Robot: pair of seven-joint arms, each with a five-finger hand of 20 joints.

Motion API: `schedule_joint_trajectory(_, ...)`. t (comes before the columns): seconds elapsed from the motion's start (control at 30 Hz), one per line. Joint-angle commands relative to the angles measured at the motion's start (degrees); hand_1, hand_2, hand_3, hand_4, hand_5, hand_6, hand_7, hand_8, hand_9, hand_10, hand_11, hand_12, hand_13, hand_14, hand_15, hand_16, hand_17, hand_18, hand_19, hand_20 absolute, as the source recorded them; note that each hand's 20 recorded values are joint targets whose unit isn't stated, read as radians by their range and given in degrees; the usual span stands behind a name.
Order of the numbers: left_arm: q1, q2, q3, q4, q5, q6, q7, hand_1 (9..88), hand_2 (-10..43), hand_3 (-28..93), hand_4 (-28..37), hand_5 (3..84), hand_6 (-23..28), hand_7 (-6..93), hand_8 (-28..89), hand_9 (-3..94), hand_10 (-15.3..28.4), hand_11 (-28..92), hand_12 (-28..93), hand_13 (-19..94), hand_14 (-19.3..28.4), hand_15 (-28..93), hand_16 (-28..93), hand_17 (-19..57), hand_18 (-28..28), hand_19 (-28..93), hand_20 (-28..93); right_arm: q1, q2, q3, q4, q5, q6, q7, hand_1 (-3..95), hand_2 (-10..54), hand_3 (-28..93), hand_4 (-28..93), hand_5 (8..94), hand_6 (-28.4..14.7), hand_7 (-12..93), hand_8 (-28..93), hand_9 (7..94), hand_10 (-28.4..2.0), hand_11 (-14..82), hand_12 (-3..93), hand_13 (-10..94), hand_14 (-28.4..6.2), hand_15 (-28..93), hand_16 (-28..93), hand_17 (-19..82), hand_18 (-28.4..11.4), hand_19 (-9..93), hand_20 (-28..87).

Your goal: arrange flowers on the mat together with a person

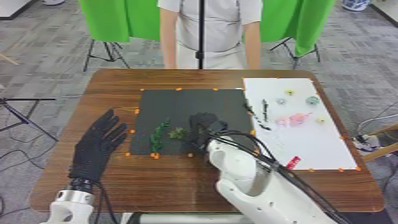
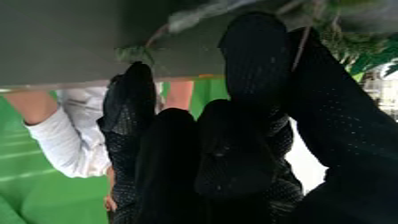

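In the head view my right hand [image 1: 205,125] is over the right part of the black mat [image 1: 169,104]. A small green sprig [image 1: 178,133] shows just beside it, and a longer green stem [image 1: 158,136] lies farther left on the mat. In the right wrist view the thumb and a finger of my right hand [image 2: 258,60] pinch a thin stem [image 2: 300,49], with green foliage [image 2: 342,47] close by. My left hand [image 1: 98,146] is held up left of the mat, fingers straight and holding nothing.
On the white sheet [image 1: 311,145] at the right lie dark stems [image 1: 258,116], pink flowers [image 1: 293,119], a yellow flower [image 1: 290,92], bluish flowers [image 1: 312,100] and a red strip [image 1: 293,162]. Orange tabs line the mat's edges on the brown table [image 1: 115,90].
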Motion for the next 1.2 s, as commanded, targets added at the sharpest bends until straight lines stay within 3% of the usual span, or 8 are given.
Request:
schedule_joint_trajectory(0.03, -0.95, 0.1, 0.57, 1.04, 0.5, -0.95, -1.61, 26.1, -3.2, 71, -28.3, 28.0, 3.4, 19.2, -11, 22.0, 10.9, 15, 16, 19, 13.9, 20, 3, -9.9, 20.8, 40, 9, -0.45, -4.01, 0.31, 2.2, -0.69, -1.34, 2.58, 32.7, -6.6, 84, -21, 91.5, 3.1, 54, -10, 93.7, -6.1, 73.0, 27.6, 93, -5.7, 86, 25, 47, -19.9, 92, 25)
schedule_joint_trajectory(0.23, -1.07, 0.31, 0.84, 1.01, 0.58, -1.21, -1.95, 26.1, -3.1, 71, -28.2, 28.0, 3.4, 19.2, -11, 22.0, 10.9, 15, 16, 20, 13.9, 20, 3, -9.8, 20.7, 40, 9, -1.43, -5.28, 0.97, 2.68, 0.45, -0.05, 4.15, 31.9, -1.8, 83, -23, 92.5, 3.2, 52, -9, 93.7, -5.8, 73.7, 25.8, 94, -5.5, 87, 24, 48, -19.8, 93, 24)
schedule_joint_trajectory(0.57, -1.53, 0.29, 0.91, 1.28, 0.68, -1.34, -2.48, 26.2, -3.1, 71, -28.2, 27.9, 3.3, 19.2, -11, 22.0, 10.9, 15, 16, 19, 13.9, 20, 3, -9.8, 20.7, 40, 9, -2.77, -7.15, 3.42, 0.63, 3.7, -3.58, 6.27, 25.6, 4.9, 80, -23, 93.7, 3.1, 48, -8, 93.7, -5.7, 74.4, 24.5, 94, -4.8, 88, 22, 50, -19.7, 93, 22)
schedule_joint_trajectory(1.07, -1.11, 0.24, 0.82, 1.19, 0.57, -1.09, -2.06, 26.3, -3.2, 71, -28.2, 28.0, 3.3, 19.2, -11, 22.0, 10.8, 15, 16, 19, 14.0, 21, 3, -9.9, 20.8, 40, 9, -1.22, -6.21, 5.34, -1.5, 4.43, -2.03, 7.26, 21.7, 1.0, 78, -22, 93.0, 2.4, 45, -8, 93.7, -5.5, 72.6, 25.2, 94, -4.3, 87, 23, 49, -20.0, 93, 22)
schedule_joint_trajectory(1.1, -1.01, 0.32, 0.84, 1.17, 0.58, -0.93, -1.92, 26.2, -3.2, 71, -28.2, 28.0, 3.3, 19.2, -11, 22.0, 10.8, 15, 16, 20, 14.0, 21, 3, -9.8, 20.8, 40, 9, -1.14, -6.13, 5.6, -1.84, 4.54, -2.09, 7.42, 21.5, 0.9, 78, -22, 92.8, 2.4, 45, -8, 93.7, -5.5, 72.5, 25.3, 94, -4.3, 87, 23, 49, -20.0, 93, 22)
schedule_joint_trajectory(1.13, -0.74, 1.24, 1.28, 1.11, 0.0, -0.24, -1.21, 26.3, -3.1, 71, -28.2, 27.9, 3.3, 19.2, -11, 22.0, 10.8, 15, 16, 20, 14.0, 21, 3, -9.8, 20.8, 40, 9, -1.18, -6.02, 6.07, -2.28, 4.79, -2.14, 7.26, 21.4, 0.9, 77, -22, 92.8, 2.4, 45, -8, 93.7, -5.5, 72.4, 25.4, 94, -4.3, 87, 23, 49, -20.0, 93, 22)
schedule_joint_trajectory(1.17, -0.65, 1.19, 1.25, 1.08, -0.04, -0.21, -1.07, 26.3, -3.1, 71, -28.2, 27.9, 3.3, 19.2, -11, 22.0, 10.8, 15, 16, 20, 14.0, 21, 3, -9.8, 20.8, 40, 9, -1.1, -5.77, 6.23, -2.76, 5.16, -1.88, 7.38, 21.4, 0.9, 77, -22, 92.7, 2.3, 45, -8, 93.7, -5.5, 72.4, 25.4, 94, -4.3, 87, 23, 49, -20.0, 93, 22)
schedule_joint_trajectory(1.2, -0.7, 0.26, 0.76, 1.05, 0.49, -0.75, -1.55, 26.3, -3.1, 71, -28.2, 28.0, 3.4, 19.2, -11, 22.0, 10.8, 15, 16, 20, 14.0, 21, 3, -9.8, 20.8, 40, 9, -1.07, -5.63, 6.44, -3.18, 5.23, -1.99, 7.39, 21.3, 0.9, 77, -22, 92.7, 2.3, 45, -8, 93.7, -5.5, 72.4, 25.5, 94, -4.2, 87, 23, 49, -20.0, 93, 22)
